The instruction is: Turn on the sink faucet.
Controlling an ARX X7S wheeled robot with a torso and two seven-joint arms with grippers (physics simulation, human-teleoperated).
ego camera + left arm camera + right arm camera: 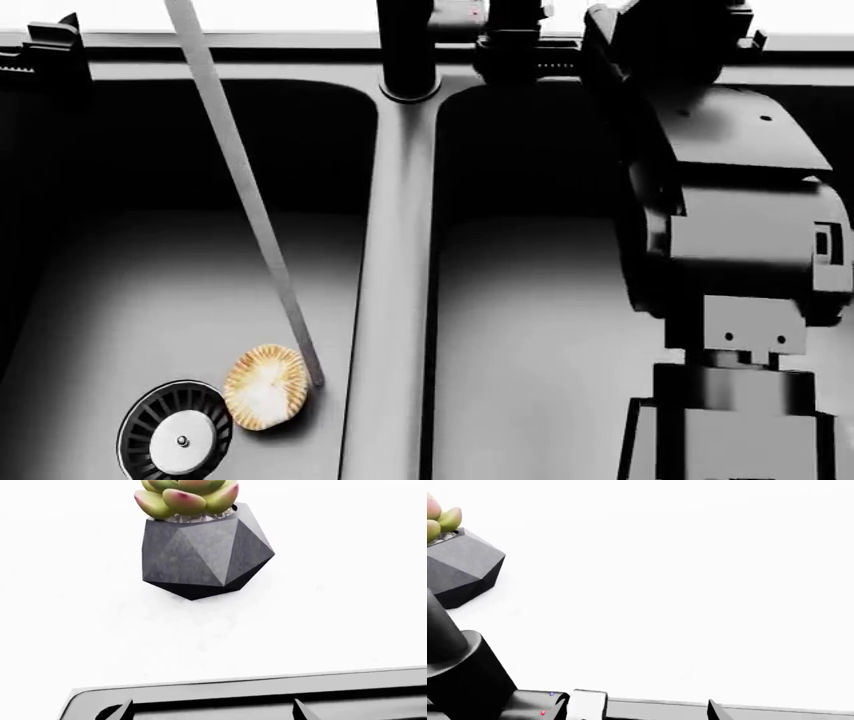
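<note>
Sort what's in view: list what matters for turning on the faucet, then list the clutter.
For the job:
sink faucet
its lever stub
right gripper
sink

Just lying about:
potted succulent
tart-like pastry in the left basin

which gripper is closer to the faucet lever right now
Right. In the head view the right gripper sits just beside the sink faucet, right by its lever stub. The left gripper is far off, at the far rim of the sink.
</note>
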